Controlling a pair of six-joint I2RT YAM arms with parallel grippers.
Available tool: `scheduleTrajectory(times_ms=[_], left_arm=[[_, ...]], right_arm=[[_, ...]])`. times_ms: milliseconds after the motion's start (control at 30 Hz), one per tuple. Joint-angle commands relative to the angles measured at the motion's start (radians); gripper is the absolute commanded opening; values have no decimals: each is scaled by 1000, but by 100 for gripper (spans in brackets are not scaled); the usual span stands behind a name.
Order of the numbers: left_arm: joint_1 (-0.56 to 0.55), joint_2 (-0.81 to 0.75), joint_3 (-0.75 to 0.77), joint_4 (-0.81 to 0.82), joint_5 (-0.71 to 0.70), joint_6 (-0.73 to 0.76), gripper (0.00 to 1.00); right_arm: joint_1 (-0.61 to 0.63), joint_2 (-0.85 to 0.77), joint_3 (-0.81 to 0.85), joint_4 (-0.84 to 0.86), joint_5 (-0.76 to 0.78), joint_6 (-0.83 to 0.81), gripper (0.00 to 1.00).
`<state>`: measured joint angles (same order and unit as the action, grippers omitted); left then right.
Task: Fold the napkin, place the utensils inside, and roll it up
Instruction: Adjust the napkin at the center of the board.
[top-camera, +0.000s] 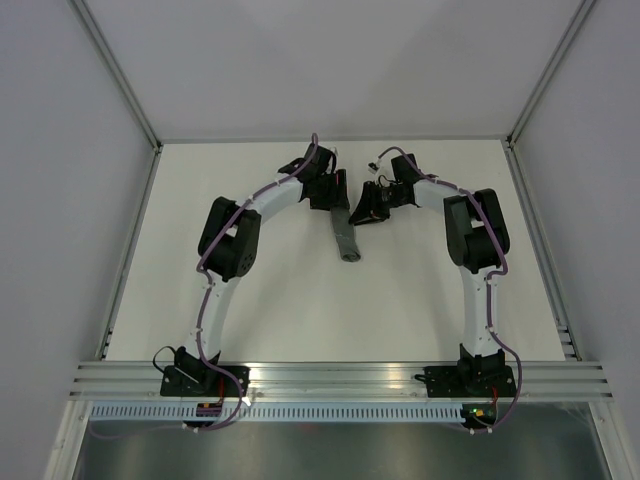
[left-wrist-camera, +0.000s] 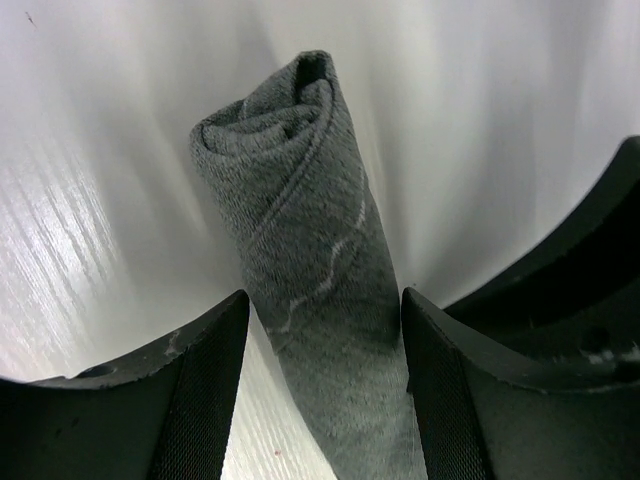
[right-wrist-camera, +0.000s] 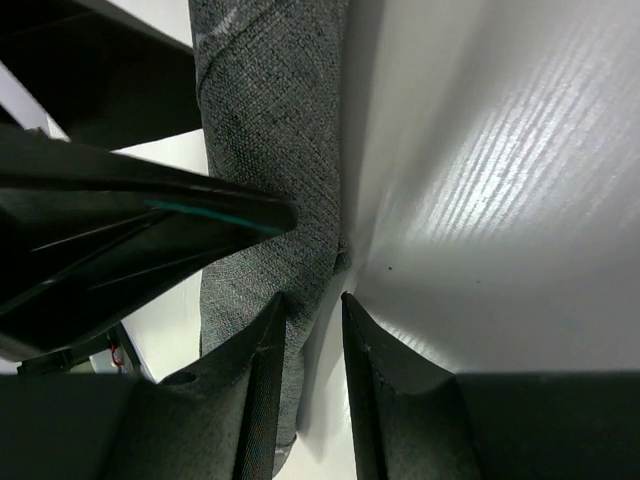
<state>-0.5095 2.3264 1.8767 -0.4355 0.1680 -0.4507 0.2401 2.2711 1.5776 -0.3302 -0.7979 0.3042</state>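
Observation:
The napkin (top-camera: 346, 245) is a dark grey tight roll lying on the white table, its spiral end visible in the left wrist view (left-wrist-camera: 300, 200). No utensils show. My left gripper (top-camera: 328, 196) is at the roll's far end, jaws open and straddling the roll (left-wrist-camera: 325, 292), with a strip of table showing beside the left finger. My right gripper (top-camera: 362, 212) is just right of the roll. Its jaws (right-wrist-camera: 314, 296) stand a narrow gap apart at the roll's right edge (right-wrist-camera: 270, 120), one finger over the cloth, nothing clearly pinched.
The two grippers are close together at the far middle of the table (top-camera: 250, 300); the left gripper's finger (right-wrist-camera: 150, 215) crosses the right wrist view just beside the right fingers. Grey walls stand round the table; a metal rail (top-camera: 340, 378) runs along the near edge.

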Motion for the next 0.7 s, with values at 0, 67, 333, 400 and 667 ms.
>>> scheduleTrajectory(times_ms=[0, 67, 333, 400, 667], left_arm=[[9, 33, 82, -42, 25, 12, 67], [14, 44, 91, -48, 31, 12, 67], [16, 34, 110, -45, 41, 32, 67], [17, 19, 108, -43, 33, 38, 67], [32, -56, 105, -40, 33, 64, 68]], right_arm=[[15, -16, 12, 5, 2, 44, 35], [19, -13, 18, 8, 0, 46, 35], [22, -22, 22, 7, 9, 38, 35], [22, -25, 27, 3, 9, 38, 36], [21, -47, 53, -12, 0, 24, 40]])
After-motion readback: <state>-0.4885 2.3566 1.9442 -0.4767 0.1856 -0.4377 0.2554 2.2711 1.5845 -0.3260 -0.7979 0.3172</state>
